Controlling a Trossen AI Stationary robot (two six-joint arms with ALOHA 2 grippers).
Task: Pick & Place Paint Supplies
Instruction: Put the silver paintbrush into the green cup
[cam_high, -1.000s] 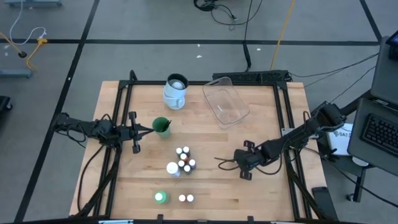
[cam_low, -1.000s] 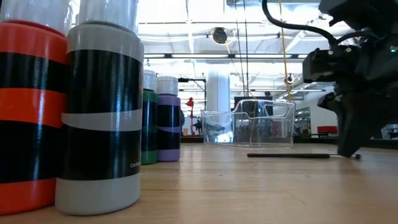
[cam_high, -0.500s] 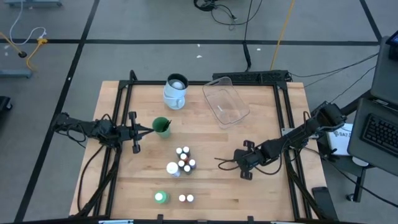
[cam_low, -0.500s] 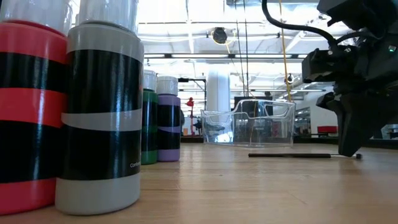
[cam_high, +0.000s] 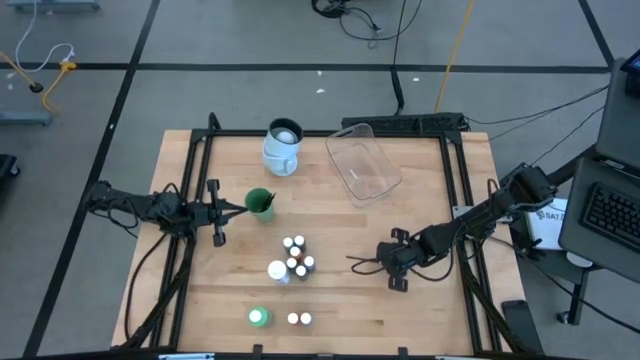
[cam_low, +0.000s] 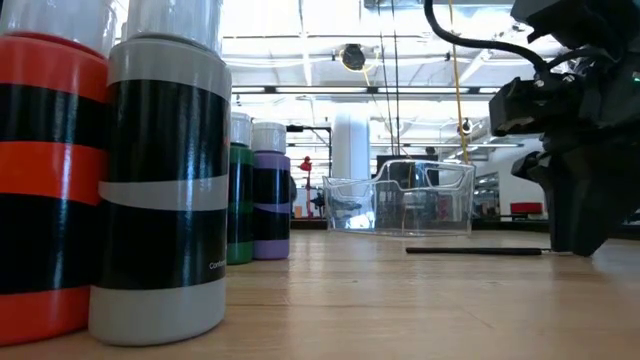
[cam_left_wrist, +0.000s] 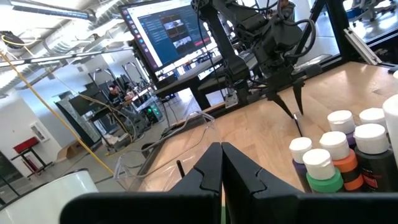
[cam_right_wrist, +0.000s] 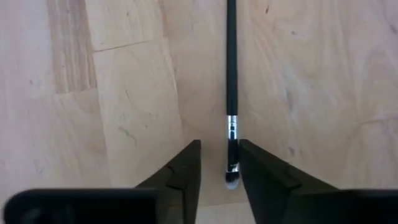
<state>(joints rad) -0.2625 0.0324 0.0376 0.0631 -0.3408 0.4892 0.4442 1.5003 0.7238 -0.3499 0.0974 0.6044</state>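
Down low, the right end effector (cam_right_wrist: 216, 163) stood narrowly parted, astride the dark brush (cam_right_wrist: 231, 81). Brush lay flat on the table (cam_right_wrist: 124, 93). Left end effector (cam_left_wrist: 221, 168) was pinched shut.

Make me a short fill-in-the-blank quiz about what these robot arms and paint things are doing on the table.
1. The dark brush lies flat on the ___ table.
2. The right gripper has one finger on each ___ of the brush's tip.
3. The clear tray holds ___ bottles.
4. The left gripper is ___.

Missing words: wooden; side; no; shut

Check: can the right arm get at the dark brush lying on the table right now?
Probably yes. The right end effector is open, its fingers either side of the brush at its bristle end, with bare wood around and nothing between.
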